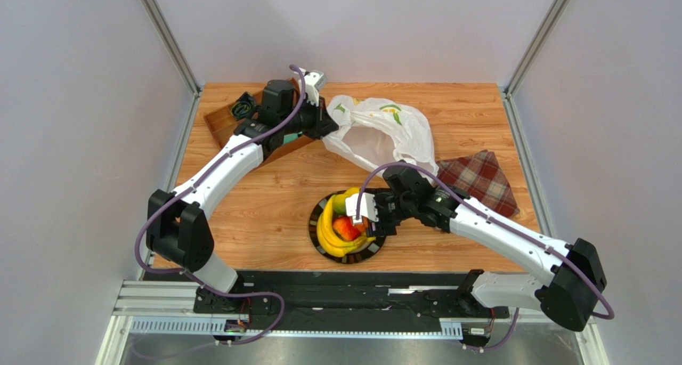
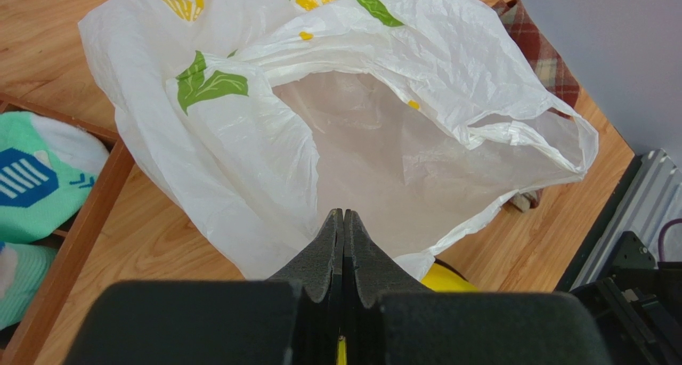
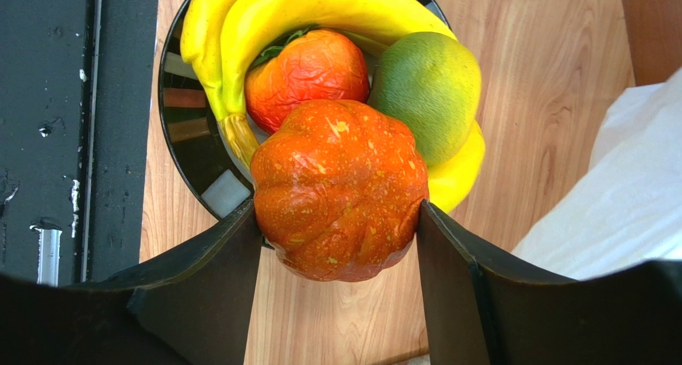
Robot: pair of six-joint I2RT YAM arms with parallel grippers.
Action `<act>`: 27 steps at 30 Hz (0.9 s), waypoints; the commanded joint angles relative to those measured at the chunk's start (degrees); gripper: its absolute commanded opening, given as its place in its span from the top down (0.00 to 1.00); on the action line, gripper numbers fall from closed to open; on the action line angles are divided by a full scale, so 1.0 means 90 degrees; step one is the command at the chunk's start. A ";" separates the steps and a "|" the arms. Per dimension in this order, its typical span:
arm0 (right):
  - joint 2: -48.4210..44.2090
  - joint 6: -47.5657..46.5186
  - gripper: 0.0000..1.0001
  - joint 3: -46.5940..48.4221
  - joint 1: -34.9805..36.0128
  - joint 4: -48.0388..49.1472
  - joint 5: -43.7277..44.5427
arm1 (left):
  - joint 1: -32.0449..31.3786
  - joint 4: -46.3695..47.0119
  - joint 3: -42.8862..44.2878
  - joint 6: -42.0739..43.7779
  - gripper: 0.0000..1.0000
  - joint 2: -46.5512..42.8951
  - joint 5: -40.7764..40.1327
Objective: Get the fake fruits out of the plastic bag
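Right gripper (image 3: 338, 213) is clamped on the orange fruit (image 3: 340, 189) (ridged, pumpkin-like), held over the black plate (image 3: 180, 117) where bananas (image 3: 320, 5), red fruit (image 3: 308, 69) and green fruit (image 3: 428, 89) are piled. Left gripper (image 2: 343, 221) is pinched on the open plastic bag (image 2: 240, 141).

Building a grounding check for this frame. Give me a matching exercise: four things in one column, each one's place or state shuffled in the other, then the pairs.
Things
1. orange ribbed fruit
2. green round fruit
3. plastic bag
4. plaid cloth

Place or state
A. pinched at its edge by the left fingers
B. on the black plate, against the bananas
C. lying flat on the wooden table
D. gripped between the right fingers

Pairs: 1-D, 2-B, 3-A, 4-C
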 commanded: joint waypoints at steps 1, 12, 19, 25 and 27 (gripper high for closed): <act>0.0151 -0.0326 0.50 0.0106 0.0032 0.0110 -0.0311 | 0.0023 0.0104 -0.0036 0.0062 1.00 -0.0229 0.0024; 0.0376 -0.0404 0.36 -0.0119 0.0032 0.0441 0.0089 | 0.0023 0.0114 -0.0114 0.0052 1.00 -0.0268 0.0063; 0.0346 -0.0375 0.06 -0.0236 0.0032 0.0549 0.0294 | 0.0023 0.0163 -0.0143 0.0003 1.00 -0.0258 0.0180; 0.0298 -0.0356 0.02 -0.0178 0.0032 0.0432 0.0333 | 0.0023 0.0172 -0.0173 0.0023 1.00 -0.0297 0.0219; 0.0278 -0.0365 0.02 -0.0129 0.0032 0.0393 0.0324 | 0.0023 0.0182 -0.0182 0.0032 1.00 -0.0307 0.0219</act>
